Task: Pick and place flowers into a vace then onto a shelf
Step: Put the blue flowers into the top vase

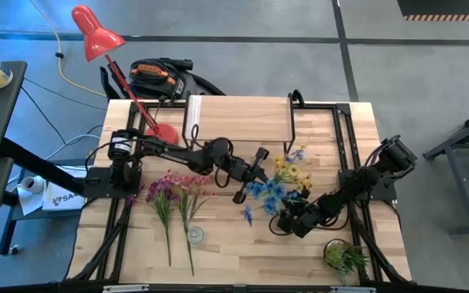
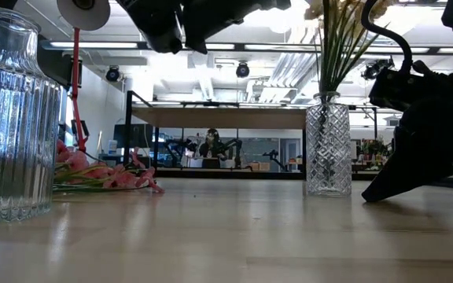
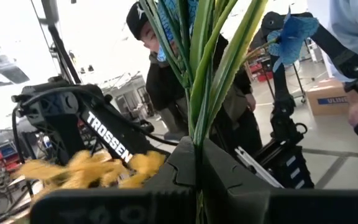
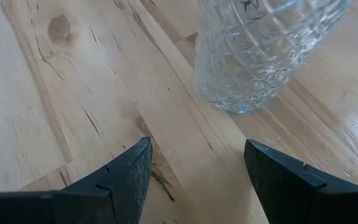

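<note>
The left gripper (image 3: 197,180) pinches the blue flower (image 1: 269,194) stems; lower them straight into the vase (image 2: 326,149); the right gripper (image 4: 194,171), fingers apart and empty, should steady it

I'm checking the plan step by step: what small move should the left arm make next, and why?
Probably carry the blue flower toward the vase. The left gripper is shut on its green stems, the vase stands upright holding the yellow flowers, and the right gripper waits open near it on the table.
</note>
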Robot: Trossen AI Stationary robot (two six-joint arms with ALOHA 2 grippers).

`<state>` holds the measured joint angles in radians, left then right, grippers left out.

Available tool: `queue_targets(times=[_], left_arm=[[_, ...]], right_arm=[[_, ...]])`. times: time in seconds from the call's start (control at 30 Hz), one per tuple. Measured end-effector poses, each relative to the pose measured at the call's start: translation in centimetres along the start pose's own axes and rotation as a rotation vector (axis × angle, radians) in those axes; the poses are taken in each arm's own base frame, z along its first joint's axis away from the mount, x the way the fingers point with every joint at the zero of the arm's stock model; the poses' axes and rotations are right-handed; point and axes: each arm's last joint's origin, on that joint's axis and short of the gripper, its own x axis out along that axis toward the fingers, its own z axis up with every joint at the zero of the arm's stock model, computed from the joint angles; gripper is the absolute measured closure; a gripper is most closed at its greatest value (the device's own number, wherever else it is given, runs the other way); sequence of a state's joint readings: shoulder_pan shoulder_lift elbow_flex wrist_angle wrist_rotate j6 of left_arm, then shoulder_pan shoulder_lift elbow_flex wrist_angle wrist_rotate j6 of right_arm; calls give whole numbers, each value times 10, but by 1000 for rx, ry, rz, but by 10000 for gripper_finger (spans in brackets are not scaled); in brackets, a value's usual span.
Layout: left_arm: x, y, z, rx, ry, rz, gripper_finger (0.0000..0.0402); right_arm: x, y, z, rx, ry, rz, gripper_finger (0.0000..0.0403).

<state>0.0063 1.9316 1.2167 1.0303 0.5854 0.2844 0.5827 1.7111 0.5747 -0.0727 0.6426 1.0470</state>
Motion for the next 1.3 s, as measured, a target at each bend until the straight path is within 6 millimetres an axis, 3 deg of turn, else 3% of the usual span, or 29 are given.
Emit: queue_targets(times=[0.63, 1.0, 1.3], left_arm=[[-1, 0, -6, 55, 52, 5, 364], [-5, 1, -36, -11, 22, 44, 360], [-8, 4, -44, -80, 93, 107, 355]], right_arm=[[0, 0, 0, 0, 2, 1, 153], [0, 0, 0, 2, 3, 2, 153], [0, 0, 0, 3, 3, 2, 153]])
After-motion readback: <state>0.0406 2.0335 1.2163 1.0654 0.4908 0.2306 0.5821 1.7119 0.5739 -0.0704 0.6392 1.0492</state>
